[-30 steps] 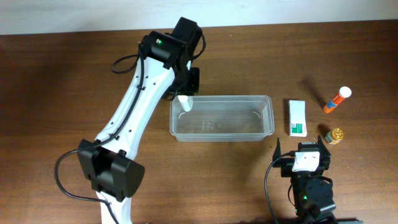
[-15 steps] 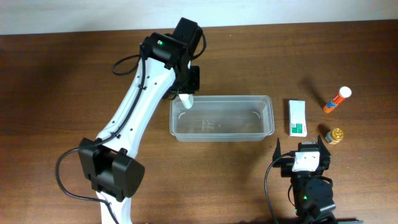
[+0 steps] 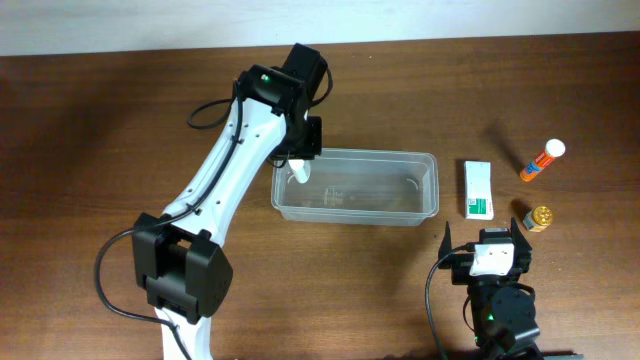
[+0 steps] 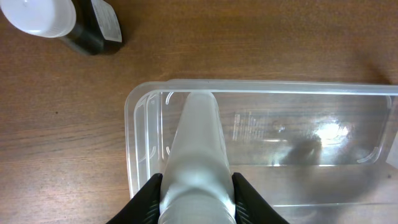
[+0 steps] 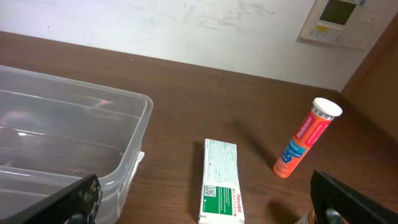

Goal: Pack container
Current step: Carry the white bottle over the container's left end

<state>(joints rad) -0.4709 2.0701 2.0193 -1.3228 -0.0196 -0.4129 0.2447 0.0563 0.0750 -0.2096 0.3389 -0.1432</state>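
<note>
On the wood-grain brown surface (image 3: 90, 130), the clear, round-cornered plastic container (image 3: 360, 190) sits centrally. Left end effector (image 4: 198, 202) pinches a frosted, tapered white bottle (image 4: 194, 143) over its left end. Right end effector (image 3: 487, 238) stands spread.

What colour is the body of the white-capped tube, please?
Orange, blue just above its base; the tube shows best in the right wrist view.

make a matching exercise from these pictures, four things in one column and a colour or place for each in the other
1. container
2. box
3. tube
4. white bottle

a. held between the left jaws
b. orange, white cap
c. clear plastic
d. white and green, right of the container

Pairs: 1-c, 2-d, 3-b, 4-a
</note>
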